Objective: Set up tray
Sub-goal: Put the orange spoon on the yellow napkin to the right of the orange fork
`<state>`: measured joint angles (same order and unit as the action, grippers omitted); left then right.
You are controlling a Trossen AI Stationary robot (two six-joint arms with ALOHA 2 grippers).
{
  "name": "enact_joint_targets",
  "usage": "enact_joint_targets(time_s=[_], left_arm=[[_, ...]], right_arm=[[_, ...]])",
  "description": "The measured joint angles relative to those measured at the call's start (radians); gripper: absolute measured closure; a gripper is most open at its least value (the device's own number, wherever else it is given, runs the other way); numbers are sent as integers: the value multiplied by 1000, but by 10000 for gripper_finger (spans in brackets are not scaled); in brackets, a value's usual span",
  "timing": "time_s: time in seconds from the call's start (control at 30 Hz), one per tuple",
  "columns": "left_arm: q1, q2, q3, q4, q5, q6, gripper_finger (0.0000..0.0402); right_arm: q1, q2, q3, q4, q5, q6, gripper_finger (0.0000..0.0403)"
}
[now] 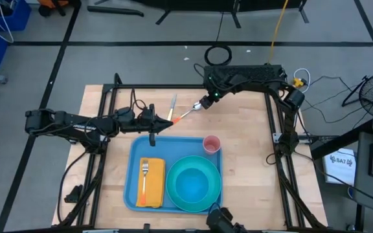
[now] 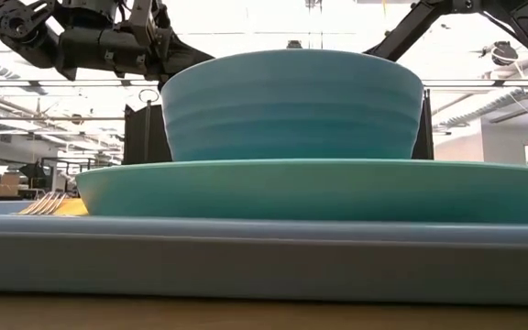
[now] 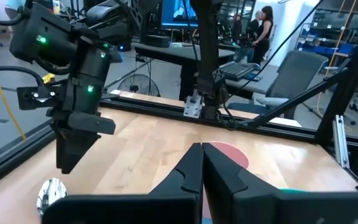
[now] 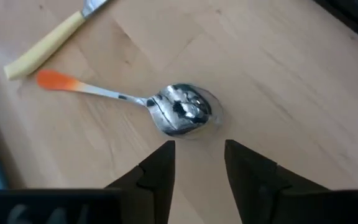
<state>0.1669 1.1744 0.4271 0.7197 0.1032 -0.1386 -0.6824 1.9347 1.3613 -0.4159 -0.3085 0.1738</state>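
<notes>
The sky-blue tray (image 1: 135, 155) lies on the near half of the table. It carries a yellow napkin (image 1: 155, 188) with a fork (image 1: 144, 171) on top, and a teal plate (image 1: 173, 194) with a teal bowl (image 1: 193, 183) in it. A spoon (image 4: 182, 115) with an orange-tipped handle lies flat on the wood beyond the tray. My right gripper (image 4: 197, 155) is open, just above the spoon's bowl, its fingers short of it. My left gripper (image 3: 202, 163) is shut and hovers over the tray's far edge (image 1: 152, 137).
A knife (image 1: 172, 107) with a pale yellow handle (image 4: 42, 46) lies beside the spoon's handle. A pink cup (image 1: 211, 144) stands at the tray's far right corner. A black frame runs along the table's edges. People stand in the room beyond.
</notes>
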Motion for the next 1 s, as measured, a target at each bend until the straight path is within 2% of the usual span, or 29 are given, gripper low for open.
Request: enact_joint_targets(time_s=[0.13, 0.3, 0.53, 0.8, 1.0], left_arm=[[0, 0, 0, -4, 0, 2, 396], [0, 0, 0, -7, 0, 1, 375], [0, 0, 0, -13, 0, -2, 369], [0, 0, 0, -16, 0, -2, 369], [0, 0, 0, -18, 0, -5, 369]], right_arm=[[-11, 0, 0, 22, 17, 16, 267], [-16, 10, 0, 37, 16, 23, 267], [-8, 54, -1, 49, -16, 32, 267], [5, 96, -2, 147, -89, 93, 268], [18, 126, -2, 183, -89, 103, 276]])
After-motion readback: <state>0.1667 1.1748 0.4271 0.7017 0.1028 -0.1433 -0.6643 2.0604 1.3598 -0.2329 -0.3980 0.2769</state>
